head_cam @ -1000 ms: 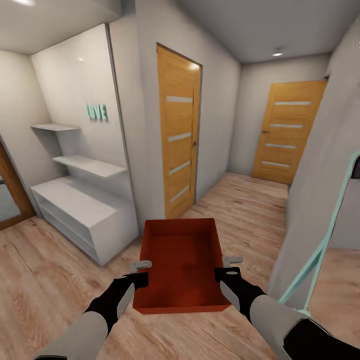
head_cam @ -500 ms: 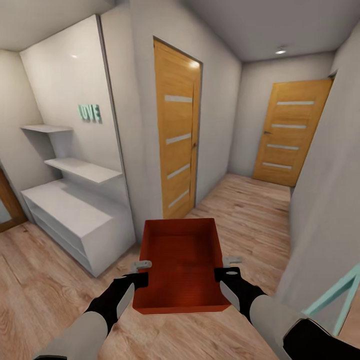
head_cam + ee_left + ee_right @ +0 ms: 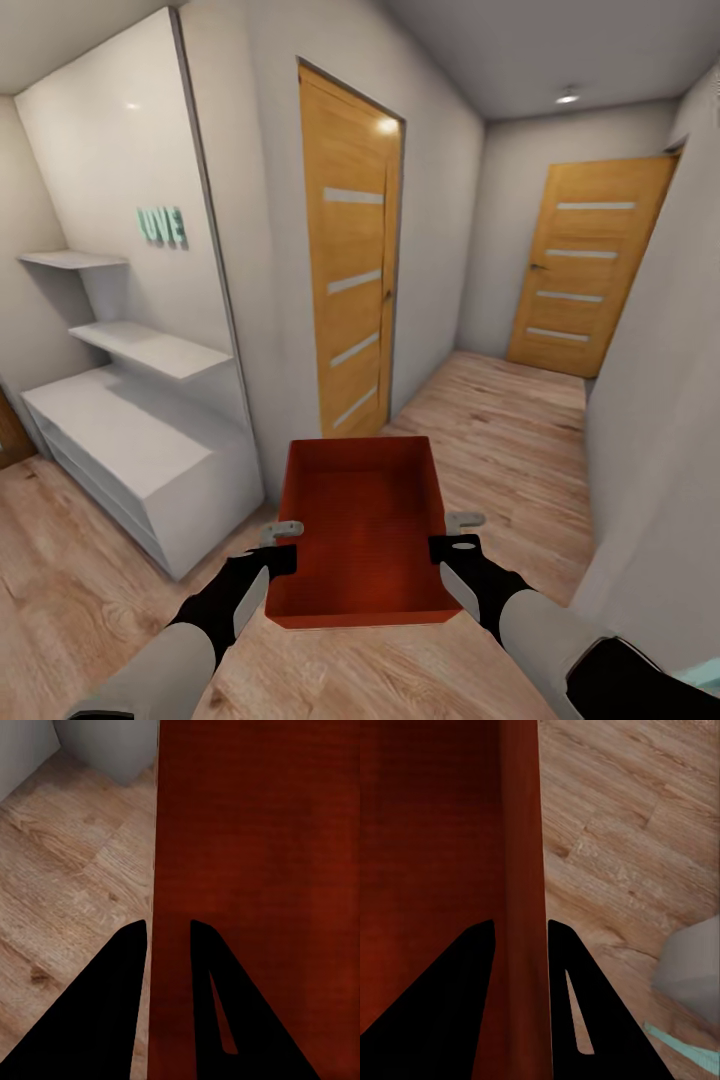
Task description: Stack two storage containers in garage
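The storage container [image 3: 362, 530] is held above the wood plank floor [image 3: 500, 420], long axis pointing down the hallway. Left tool [image 3: 283, 546] and right tool [image 3: 455, 535] each clamp one side wall, equally near.

- Storage container [image 3: 362, 530]: centre foreground, held above the plank floor [image 3: 500, 440], between the two arms.
- Left gripper [image 3: 283, 545]: at the container's left wall, jaws one inside and one outside it.
- Right gripper [image 3: 455, 535]: at the container's right wall, jaws likewise astride it.
- Shelf unit [image 3: 140, 450]: left of the container, against the wall panel.
- Near door [image 3: 350, 290]: behind the container, in the left corridor wall.
- Far door [image 3: 585, 265]: at the corridor's end, right of the near door.
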